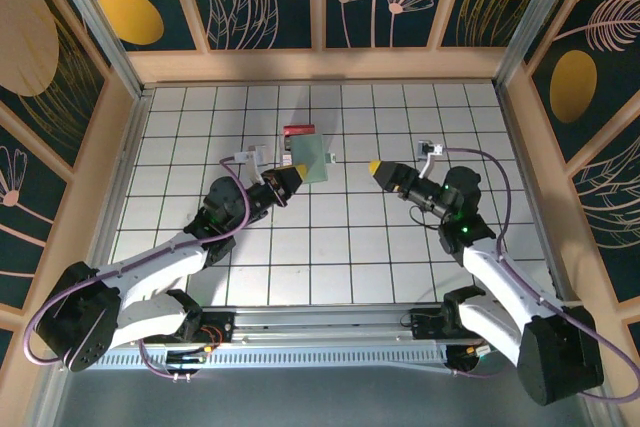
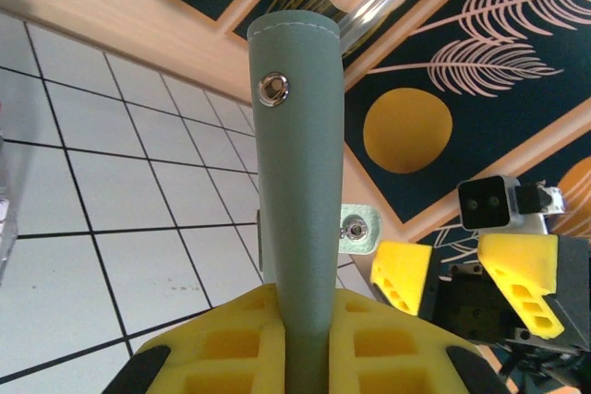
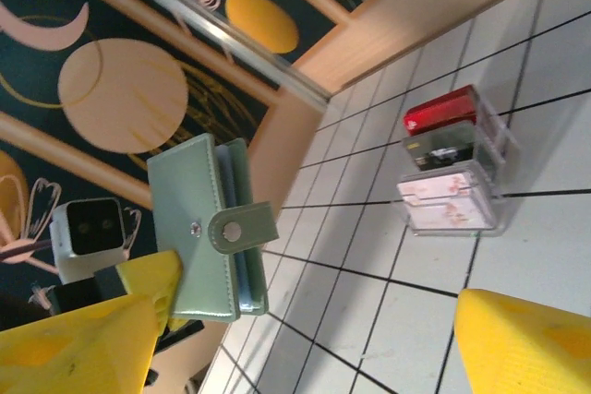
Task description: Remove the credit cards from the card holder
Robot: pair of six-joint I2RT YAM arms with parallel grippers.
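Here the card holder (image 1: 312,160) is gripped by the left fingers (image 2: 226,334), off the worktop (image 1: 350,247); its broad face and snap tab (image 3: 242,228) are shown from the right wrist, where the right fingers (image 3: 78,343) are spread wide.

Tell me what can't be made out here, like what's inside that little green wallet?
- Cards inside the card holder: in the right wrist view its folded leaves cover them, so their number is unknown.
- Card holder's lower end: in the left wrist view it is buried between the left gripper's yellow fingers.
- Print on the red-topped clear stand: too small to read in the right wrist view.
- Right gripper: its fingers are cut off by the bottom edge of the right wrist view.
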